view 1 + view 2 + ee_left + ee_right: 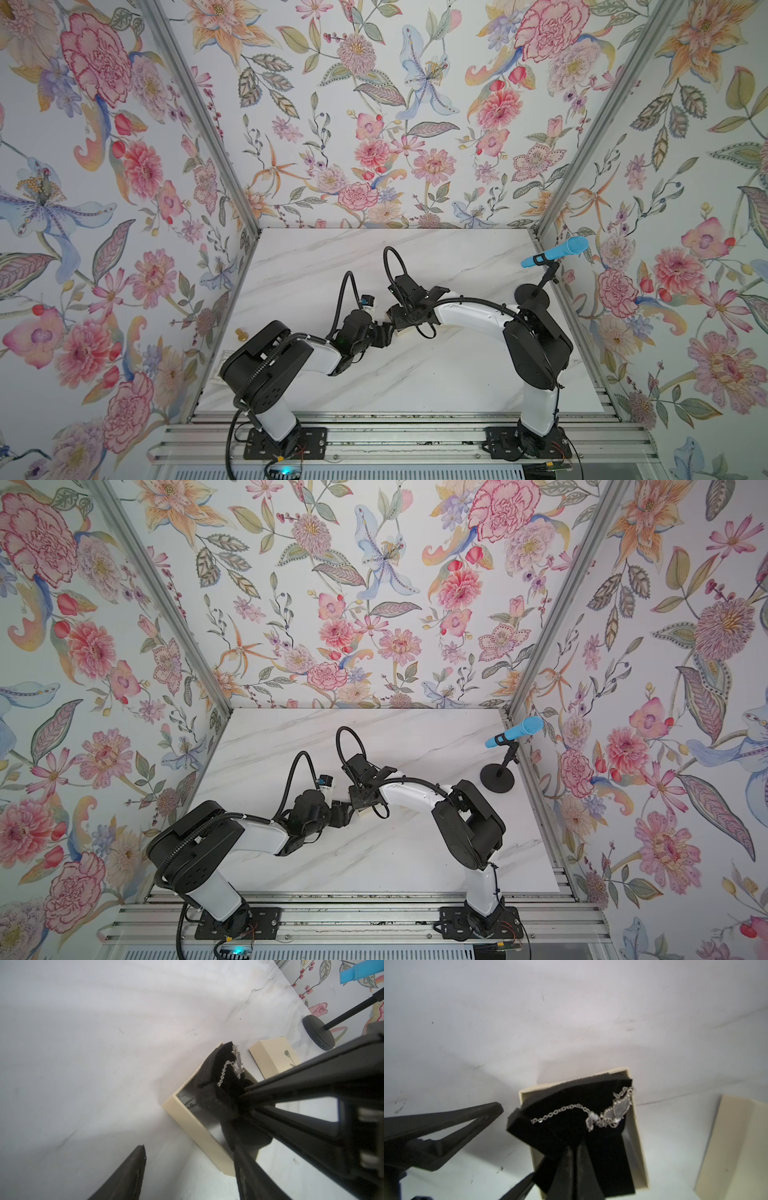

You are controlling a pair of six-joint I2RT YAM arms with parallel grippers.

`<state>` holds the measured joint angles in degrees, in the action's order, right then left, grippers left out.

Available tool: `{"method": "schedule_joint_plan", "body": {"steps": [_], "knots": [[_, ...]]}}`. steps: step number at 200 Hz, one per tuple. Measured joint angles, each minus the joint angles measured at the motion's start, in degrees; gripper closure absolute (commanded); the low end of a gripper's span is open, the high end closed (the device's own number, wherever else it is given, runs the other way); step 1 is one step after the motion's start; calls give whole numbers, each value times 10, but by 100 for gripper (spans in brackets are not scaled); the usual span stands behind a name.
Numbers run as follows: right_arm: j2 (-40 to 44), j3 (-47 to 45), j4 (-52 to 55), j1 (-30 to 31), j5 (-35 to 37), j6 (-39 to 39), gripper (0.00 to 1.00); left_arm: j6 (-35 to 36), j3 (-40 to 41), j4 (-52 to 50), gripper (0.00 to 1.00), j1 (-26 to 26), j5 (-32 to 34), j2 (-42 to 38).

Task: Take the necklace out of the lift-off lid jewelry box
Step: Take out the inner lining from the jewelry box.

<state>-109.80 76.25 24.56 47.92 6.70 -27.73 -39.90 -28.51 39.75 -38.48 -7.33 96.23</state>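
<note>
The necklace is lying draped across the black velvet insert, which the right gripper is pinching tight and holding tipped up over the open cream jewelry box. The left gripper is hanging just beside the box, jaws spread, gripping nothing. The lid is sitting nearby on the marble table.

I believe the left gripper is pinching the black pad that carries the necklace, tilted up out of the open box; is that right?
Not quite: the right gripper, not the left, pinches the black pad carrying the necklace, tilted up out of the open box; the right wrist view shows it. The left gripper is open.
</note>
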Motion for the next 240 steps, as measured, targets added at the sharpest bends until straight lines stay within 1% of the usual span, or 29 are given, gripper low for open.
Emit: {"method": "schedule_joint_plan", "body": {"steps": [29,71,97,114,136,157,181,215,240], "knots": [[16,-13,1,0,3,0,100,2,9,-9,28,13,-1,-24],[72,-22,-3,0,19,0,100,22,17,-57,25,22,0,-138],[109,-45,-26,0,29,1,100,24,17,-65,24,22,-5,-170],[131,-70,-47,2,36,1,100,24,17,-67,25,22,-15,-176],[157,-101,-69,8,45,1,100,19,17,-63,27,22,-31,-178],[180,-119,-83,14,51,1,100,7,23,-39,34,23,-56,-178],[199,-126,-106,19,55,0,100,-13,28,5,36,24,-91,-170],[215,-139,-134,23,58,0,100,-42,31,71,36,24,-132,-136],[216,-146,-140,25,57,0,100,-61,34,109,34,25,-151,-118]]}}
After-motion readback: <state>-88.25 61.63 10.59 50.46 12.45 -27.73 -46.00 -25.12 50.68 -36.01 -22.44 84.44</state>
